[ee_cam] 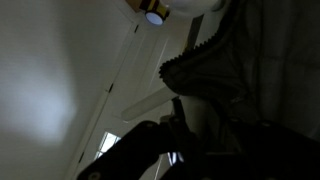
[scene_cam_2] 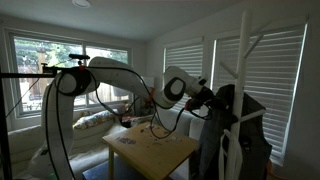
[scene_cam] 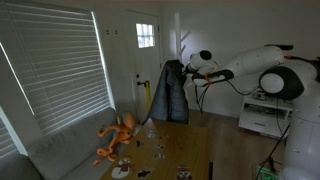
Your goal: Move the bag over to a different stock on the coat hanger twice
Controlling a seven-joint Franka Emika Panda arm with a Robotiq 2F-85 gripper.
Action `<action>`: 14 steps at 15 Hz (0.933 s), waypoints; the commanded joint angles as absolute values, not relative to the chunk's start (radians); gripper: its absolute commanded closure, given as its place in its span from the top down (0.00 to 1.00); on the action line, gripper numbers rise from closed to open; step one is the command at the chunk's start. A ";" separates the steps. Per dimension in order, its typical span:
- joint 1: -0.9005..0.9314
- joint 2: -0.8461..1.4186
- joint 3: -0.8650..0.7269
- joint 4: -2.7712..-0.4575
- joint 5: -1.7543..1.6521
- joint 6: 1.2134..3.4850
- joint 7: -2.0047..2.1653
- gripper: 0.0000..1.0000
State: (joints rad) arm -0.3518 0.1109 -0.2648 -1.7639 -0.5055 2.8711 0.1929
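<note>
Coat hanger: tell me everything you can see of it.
The coat hanger is a tall, slim white pole standing upright in front of the window blinds. Short pegs angle upward from it near the top. It could be painted wood or metal; I cannot tell which. A dark jacket hangs on it and covers its lower part, so the base is hidden. The gripper is close against the jacket; contact with the pole itself is not visible.

In an exterior view, blinds (scene_cam: 60,60) cover the left window above a grey sofa (scene_cam: 55,152). An orange toy (scene_cam: 118,136) lies at the sofa's right edge, beside a wooden table (scene_cam: 188,140) strewn with small items. Far back are a white door (scene_cam: 146,70) and a dark jacket (scene_cam: 172,95). A white cabinet (scene_cam: 264,118) stands at the right.
</note>
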 commanded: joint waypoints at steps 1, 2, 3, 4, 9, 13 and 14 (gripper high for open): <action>-0.325 0.094 -0.257 -1.748 -0.339 2.758 0.018 0.62; -0.320 0.087 -0.254 -1.745 -0.304 2.733 -0.019 0.70; -0.315 0.080 -0.252 -1.743 -0.271 2.708 -0.057 0.77; -0.310 0.075 -0.253 -1.733 -0.249 2.679 -0.082 0.85; -0.296 0.044 -0.269 -1.700 -0.268 2.534 -0.095 1.00; -0.302 0.017 -0.278 -1.683 -0.270 2.369 -0.092 1.00; -0.302 0.008 -0.279 -1.686 -0.265 2.330 -0.100 1.00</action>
